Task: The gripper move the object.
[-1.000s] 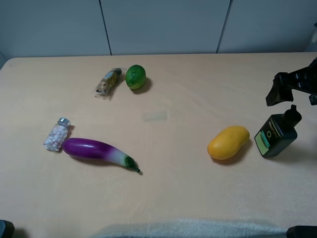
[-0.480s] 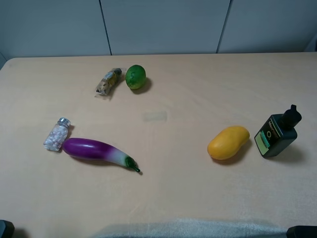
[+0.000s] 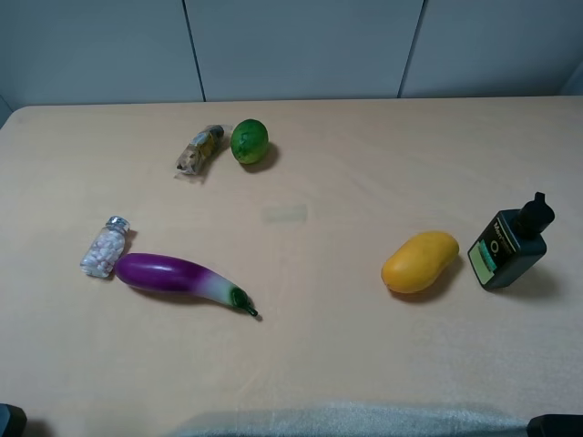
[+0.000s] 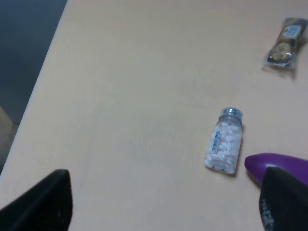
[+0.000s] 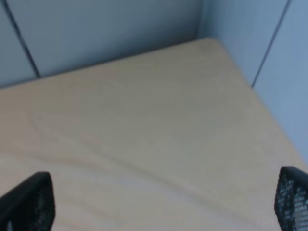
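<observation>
The black pump bottle [image 3: 507,244] with a green-and-white label stands upright on the table at the right, just right of the yellow mango [image 3: 419,261]. Neither gripper is near it in the exterior view. In the left wrist view my left gripper [image 4: 163,204] is open and empty, its dark fingertips [image 4: 45,202] showing at the frame's lower corners above bare table. In the right wrist view my right gripper [image 5: 161,202] is open and empty, its fingertips [image 5: 30,203] spread wide over the table's far right corner. The bottle is out of both wrist views.
A green lime [image 3: 249,141] and a snack packet [image 3: 199,149] lie at the back left. A pill bottle [image 3: 107,246] and a purple eggplant [image 3: 182,278] lie at the left; both show in the left wrist view, pill bottle [image 4: 225,147], eggplant [image 4: 276,166]. A grey wall [image 5: 106,29] borders the table.
One second ago my right arm was above the pump bottle at the right edge of the exterior view. It has withdrawn out of that view. The bottle has not moved.
</observation>
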{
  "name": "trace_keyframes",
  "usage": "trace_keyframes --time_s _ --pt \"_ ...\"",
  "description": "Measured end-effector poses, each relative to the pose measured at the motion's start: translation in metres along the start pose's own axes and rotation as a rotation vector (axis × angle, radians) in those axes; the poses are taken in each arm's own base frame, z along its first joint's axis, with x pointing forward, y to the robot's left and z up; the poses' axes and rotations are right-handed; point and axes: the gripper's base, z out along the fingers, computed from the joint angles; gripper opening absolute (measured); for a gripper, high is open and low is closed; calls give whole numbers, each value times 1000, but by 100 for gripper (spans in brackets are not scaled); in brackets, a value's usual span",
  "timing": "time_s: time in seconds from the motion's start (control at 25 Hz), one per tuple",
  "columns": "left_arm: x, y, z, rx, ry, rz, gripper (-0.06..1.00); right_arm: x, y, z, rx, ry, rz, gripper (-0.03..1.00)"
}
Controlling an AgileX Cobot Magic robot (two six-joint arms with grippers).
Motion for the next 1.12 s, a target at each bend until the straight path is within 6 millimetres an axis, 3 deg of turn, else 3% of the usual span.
trace_keyframes --time_s 0.72,0.88,1.12 --pt "0 0 0 0 0 0 85 80 -35 -73 78 -195 110 69" --pt "0 0 0 0 0 0 85 101 -33 -70 36 -211 52 69" --pt "0 0 0 0 0 0 85 118 -22 -47 -61 -135 -47 69"
